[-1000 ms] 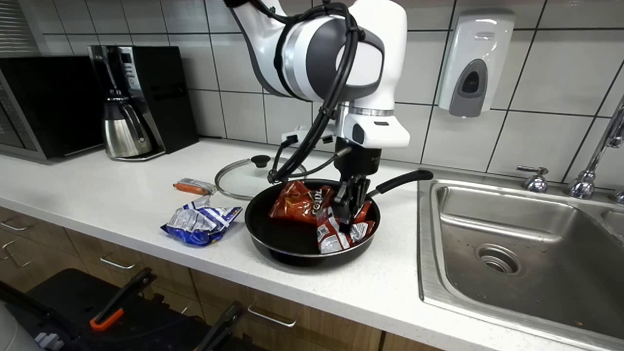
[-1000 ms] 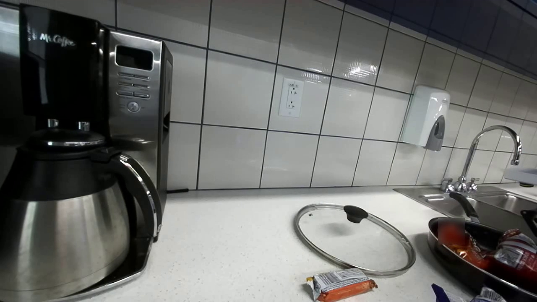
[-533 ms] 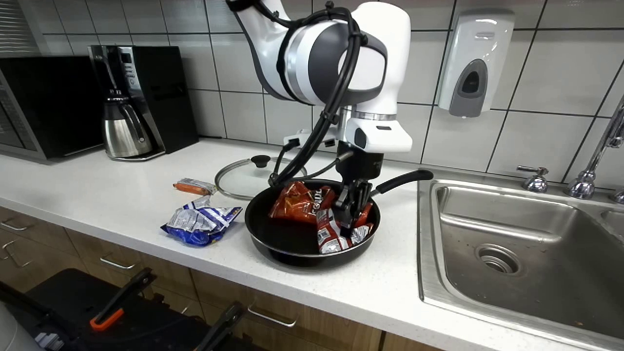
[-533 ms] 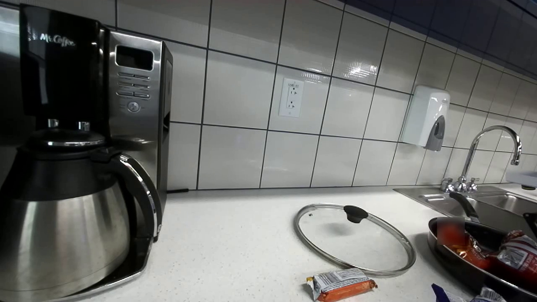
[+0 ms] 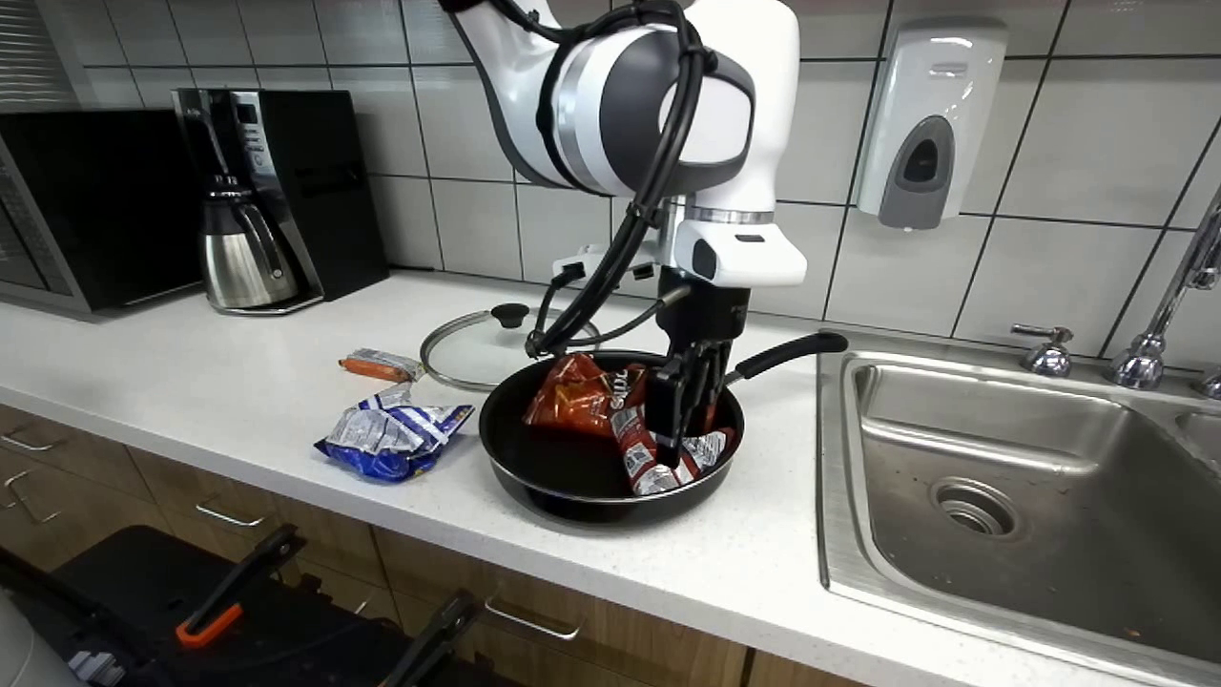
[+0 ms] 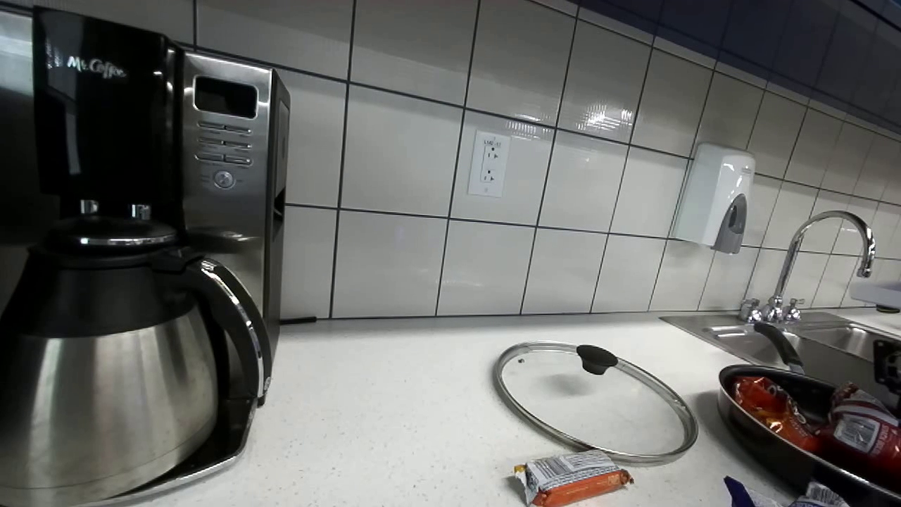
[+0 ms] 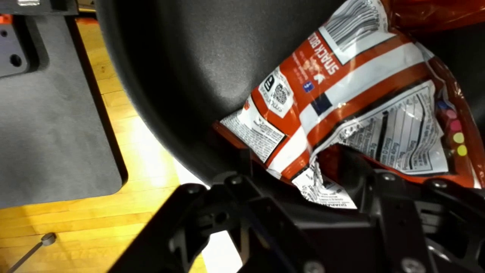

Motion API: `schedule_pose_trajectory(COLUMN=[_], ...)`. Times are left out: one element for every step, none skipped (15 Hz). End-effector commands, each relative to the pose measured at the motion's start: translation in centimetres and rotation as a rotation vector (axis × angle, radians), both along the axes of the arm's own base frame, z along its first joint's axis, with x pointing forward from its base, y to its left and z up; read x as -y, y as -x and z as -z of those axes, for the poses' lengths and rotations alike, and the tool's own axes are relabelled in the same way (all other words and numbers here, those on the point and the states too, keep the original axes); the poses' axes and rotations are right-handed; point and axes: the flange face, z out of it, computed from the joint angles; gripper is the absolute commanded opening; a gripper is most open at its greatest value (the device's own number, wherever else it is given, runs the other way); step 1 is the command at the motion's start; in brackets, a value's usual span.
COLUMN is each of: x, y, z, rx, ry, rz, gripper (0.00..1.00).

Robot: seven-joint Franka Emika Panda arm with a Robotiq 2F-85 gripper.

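Your end effector (image 7: 298, 167) was down inside the black pan (image 5: 548, 453), fingers (image 7: 246, 189) apart, with one end of a red-and-white snack bag (image 7: 363, 89) between them. Couldn't tell from your wrist view whether they pressed on it. That bag lay in the pan near its wall, just beside an orange-red bag (image 5: 570, 396) also inside. Outside the pan, on the table (image 5: 773, 534), you had a blue bag (image 5: 391, 439) and a glass lid (image 6: 598, 408) just beside it, with an orange wrapped bar (image 6: 574, 482) farther out by the lid's rim. Your sink (image 5: 1002, 429) sat across the pan from the blue bag; coffee maker (image 5: 329, 191) stood well apart from the pan.
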Motion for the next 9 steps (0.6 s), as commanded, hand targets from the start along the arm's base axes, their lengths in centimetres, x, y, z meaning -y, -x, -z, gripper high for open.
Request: schedule_pose_trajectory(x=[-1.0,-1.3,-1.6,-2.0,-2.4,-3.0,-3.6,-4.4,-5.3], y=[0.9,1.0,1.2,1.6,1.9,2.2,2.6,3.0,3.3], z=[-2.2,-2.6,-2.9,-3.3,-3.7,-4.0,-4.4,-4.7,-5.0], rx=[0.020,0.026,0.032,0.043,0.051,0.058,0.065,0.073,0.079], ry=[0.018,0.023,0.028,0.031,0.032,0.033,0.034,0.034,0.035], rz=[-0.025,-0.032,-0.037,-0.040,-0.045,-0.052,-0.060,-0.070,-0.085], gripper=[0.93,0.99,1.00,1.00,1.00,1.00,1.00,1.00,1.00])
